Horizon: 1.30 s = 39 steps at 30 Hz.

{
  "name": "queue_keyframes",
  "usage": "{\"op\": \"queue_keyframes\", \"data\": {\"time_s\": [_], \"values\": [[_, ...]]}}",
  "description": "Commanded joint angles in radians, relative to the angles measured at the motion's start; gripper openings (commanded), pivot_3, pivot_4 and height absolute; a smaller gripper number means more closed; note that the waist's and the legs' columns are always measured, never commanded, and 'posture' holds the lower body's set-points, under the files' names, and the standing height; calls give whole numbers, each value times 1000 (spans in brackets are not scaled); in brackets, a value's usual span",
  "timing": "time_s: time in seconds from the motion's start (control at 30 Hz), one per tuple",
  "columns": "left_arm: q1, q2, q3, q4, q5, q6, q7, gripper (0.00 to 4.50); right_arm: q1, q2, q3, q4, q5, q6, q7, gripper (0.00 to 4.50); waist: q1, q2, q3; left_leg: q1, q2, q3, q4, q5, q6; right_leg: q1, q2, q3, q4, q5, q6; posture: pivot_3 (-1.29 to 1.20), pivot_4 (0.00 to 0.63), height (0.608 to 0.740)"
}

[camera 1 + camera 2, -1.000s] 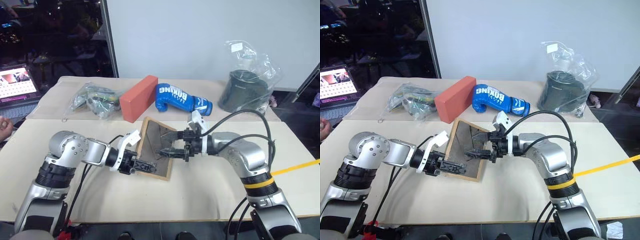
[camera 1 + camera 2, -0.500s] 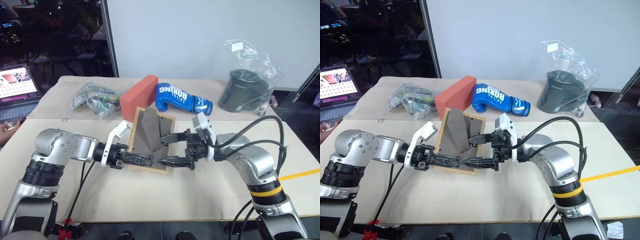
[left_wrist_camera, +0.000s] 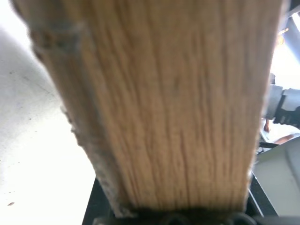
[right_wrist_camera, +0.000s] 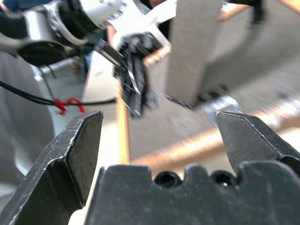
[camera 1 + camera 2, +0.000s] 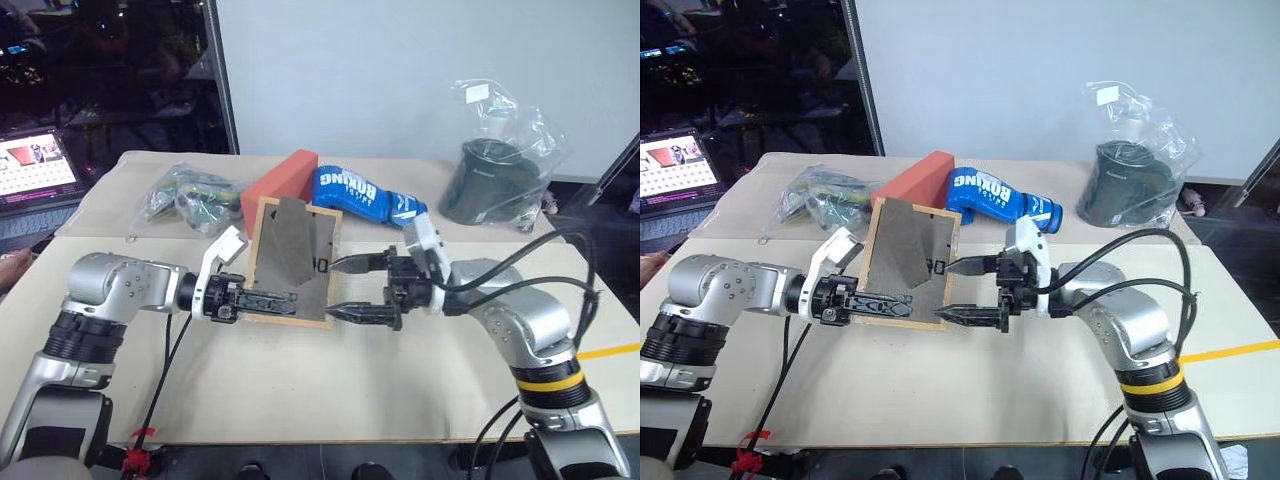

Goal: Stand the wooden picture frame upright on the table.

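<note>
The wooden picture frame [image 5: 290,258] is held tilted over the table [image 5: 300,390], with its dark back panel facing me. Its easel stand [image 5: 292,243] hangs slightly off the back. My left gripper [image 5: 262,298] is shut on the frame's left edge near the lower corner, reaching in from the left. In the left wrist view the light wood edge [image 3: 178,103] sits right between the fingers. My right gripper [image 5: 352,288] is open just right of the frame, one finger above the other, holding nothing. The frame's bottom is off the table.
Behind the frame lie an orange-red block [image 5: 280,185] and a blue boxing glove [image 5: 360,195]. A clear bag of small items [image 5: 188,198] is at the back left and a bagged dark pot [image 5: 495,180] at the back right. A laptop [image 5: 35,170] stands far left.
The frame has risen and turned a little in my left gripper. My right gripper has drawn back to the right, away from the easel stand, still open.
</note>
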Motion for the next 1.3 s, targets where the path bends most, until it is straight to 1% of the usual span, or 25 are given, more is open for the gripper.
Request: {"op": "queue_keyframes", "data": {"time_s": [0.03,0.07,0.1,0.13,0.17,0.2,0.23,0.27,0.3,0.4,0.5,0.63,0.8,0.9,0.93,0.97,1.03,1.07,1.2,1.23,1.3], "values": [[-40,8,46,-1,-57,67,-45,953,-13,-48,-45,30,-77,-137,2,4464,0,0,0,0,0,0,0,0,0,0,0,0,0,0,0,0,150,720],[-45,6,55,7,-68,88,-48,953,-15,-66,-32,59,-154,-238,-12,4464,-1,0,0,0,0,0,0,0,0,0,0,0,0,0,0,0,150,720],[-52,0,68,24,-79,114,-49,953,-18,-96,1,110,-283,-399,-44,4464,-1,1,0,0,0,0,0,0,0,0,0,0,0,0,0,0,150,720],[-63,-13,84,50,-92,146,-41,953,-22,-144,46,175,-487,-684,-134,4464,0,1,1,0,0,0,0,0,0,0,0,0,0,0,0,0,150,720],[-70,-23,96,67,-102,173,-34,953,-24,-151,51,224,-590,-871,-200,4464,1,1,1,0,0,0,0,0,0,0,0,0,0,0,1,0,150,720],[-69,-30,104,71,-112,193,-31,953,-20,-146,43,258,-658,-1009,-274,4464,2,1,1,0,0,0,1,0,0,-1,0,0,0,-1,1,0,150,720],[-65,-42,118,71,-125,219,-24,953,-9,-162,51,277,-786,-1159,-386,4464,2,1,1,0,0,0,1,0,0,-1,0,0,0,-1,1,0,150,720],[-59,-52,129,71,-139,234,-16,953,1,-164,50,291,-864,-1243,-464,4464,1,3,2,0,0,0,1,0,0,-1,0,0,0,-1,1,0,150,720],[-53,-60,135,72,-153,243,-5,953,13,-154,48,308,-901,-1299,-515,4464,0,3,3,0,0,0,0,0,0,-1,0,0,0,-1,1,0,150,720],[-30,-70,134,62,-187,247,24,953,35,-135,49,337,-1028,-1397,-653,4464,-1,3,3,0,0,0,-1,0,0,-1,0,0,1,-1,0,0,150,720],[-10,-73,113,52,-240,247,52,953,45,-91,50,340,-1146,-1431,-793,4464,-6,3,3,0,0,0,0,0,0,0,0,0,2,3,-6,0,150,720],[8,-75,79,28,-281,247,88,953,-11,-49,68,356,-1267,-1445,-927,4464,-13,4,3,1,0,-1,1,2,-1,0,0,0,4,4,-7,0,150,720],[9,-77,64,33,-317,247,122,953,-50,-46,97,363,-1353,-1461,-1028,4464,-12,3,3,4,0,-2,1,5,-3,1,0,-1,9,3,-7,0,150,720],[7,-75,59,42,-324,247,139,953,-61,-44,115,365,-1370,-1468,-1051,4464,-13,3,3,4,0,-2,1,6,-3,1,0,-1,9,3,-6,0,150,720],[8,-75,59,41,-325,247,142,953,-62,-44,119,368,-1369,-1468,-1054,3959,-13,3,3,4,0,-2,1,6,-3,1,0,-1,9,3,-6,0,150,720],[11,-73,54,35,-328,247,143,953,-64,-46,126,370,-1364,-1468,-1053,3793,-13,3,3,4,-1,-2,1,6,-3,1,0,-1,10,3,-7,0,150,720],[15,-68,43,25,-334,247,142,953,-68,-47,135,370,-1360,-1469,-1054,3167,-13,3,3,4,-1,-2,1,6,-3,1,0,-1,10,3,-7,0,150,720],[17,-65,37,21,-337,247,141,953,-69,-47,138,369,-1359,-1469,-1054,2758,-14,3,3,4,0,-2,1,6,-3,1,0,-1,10,3,-7,0,150,720],[20,-61,21,13,-329,247,149,953,-74,-43,154,369,-1350,-1465,-1046,1447,-13,3,3,4,-1,-2,1,6,-3,1,0,-1,10,4,-7,0,150,720],[21,-61,22,8,-327,247,149,953,-75,-42,156,369,-1347,-1463,-1047,1238,-13,3,3,4,-1,-2,1,6,-3,1,0,-1,10,4,-7,0,150,720],[29,-58,27,-13,-314,247,145,953,-75,-42,159,370,-1344,-1462,-1046,1224,-13,3,3,4,-1,-2,1,6,-3,1,0,-1,10,4,-7,0,150,720]]}}
